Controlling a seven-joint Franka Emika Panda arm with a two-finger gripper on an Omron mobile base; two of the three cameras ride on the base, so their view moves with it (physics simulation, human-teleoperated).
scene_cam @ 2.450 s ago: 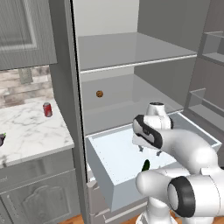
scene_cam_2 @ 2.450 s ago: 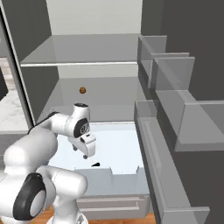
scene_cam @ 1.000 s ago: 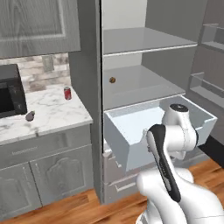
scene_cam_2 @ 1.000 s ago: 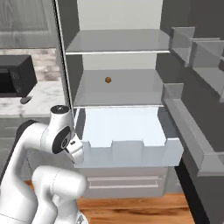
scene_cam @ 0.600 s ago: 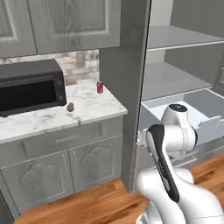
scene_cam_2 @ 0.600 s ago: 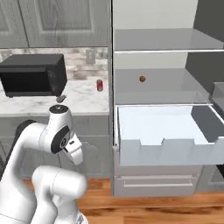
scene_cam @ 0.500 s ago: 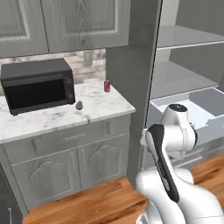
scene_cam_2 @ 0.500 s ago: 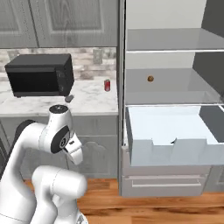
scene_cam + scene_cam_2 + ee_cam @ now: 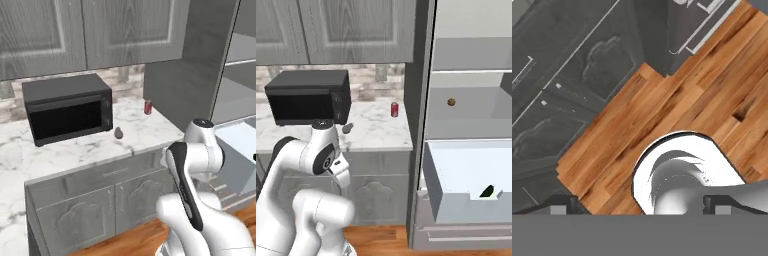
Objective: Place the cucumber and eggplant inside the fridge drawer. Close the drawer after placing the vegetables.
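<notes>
The eggplant (image 9: pixel 118 132) lies on the marble worktop (image 9: pixel 75 145), a small dull grey-purple teardrop with its narrow end up, just in front of the lower right corner of the microwave (image 9: pixel 67 107); in the right base view it shows as a small greyish lump (image 9: pixel 348 128) beside the microwave (image 9: pixel 308 97). The cucumber (image 9: pixel 487 191) is a dark green sliver lying inside the fridge drawer (image 9: pixel 466 177), near its front wall. That drawer stands pulled out of the fridge, a pale, translucent blue-white box with a flat light front.

The tool (image 9: pixel 639 207) points down at the wooden floor (image 9: pixel 677 100), its two dark tips set wide apart with nothing between them. From the tool, the eggplant is up on the worktop above the grey cabinet doors (image 9: pixel 567 65), and the drawer is well off to the side.

A red soda can (image 9: pixel 147 107) stands upright on the worktop, farther back than the eggplant and near the fridge's grey side wall (image 9: pixel 185 65). A small brown round thing (image 9: pixel 451 102) rests on the fridge shelf above the drawer. The worktop is white marble with grey veins, the backsplash rough pale stone, the upper and lower cabinets grey with panelled doors, the microwave a black box with a dark glass door. The floor is warm orange-brown planks.
</notes>
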